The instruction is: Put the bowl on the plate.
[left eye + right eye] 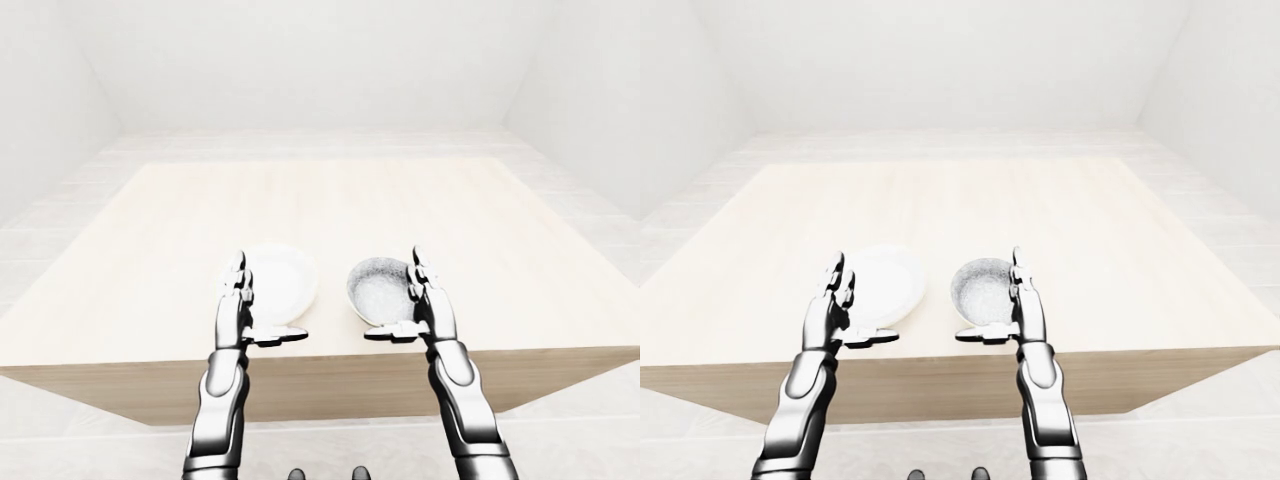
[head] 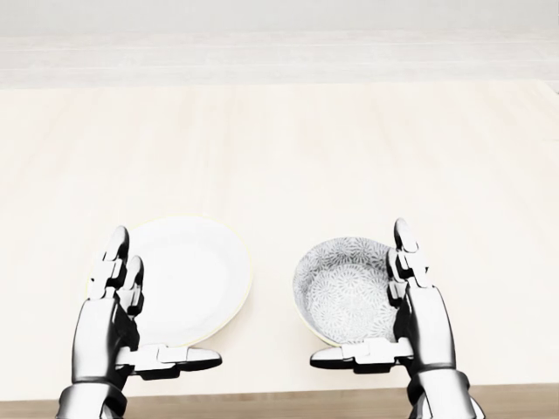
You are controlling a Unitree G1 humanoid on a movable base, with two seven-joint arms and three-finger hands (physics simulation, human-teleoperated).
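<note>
A white plate lies flat on the pale wooden table, near its lower edge in the head view. To the plate's right stands a patterned grey-white bowl, upright and apart from the plate. My left hand is open at the plate's lower left, its thumb reaching under the plate's near rim. My right hand is open at the bowl's right side, fingers upright along the rim and thumb stretched below the bowl. Neither hand closes round anything.
The table's near edge runs just below both hands. White walls and a pale tiled floor surround the table.
</note>
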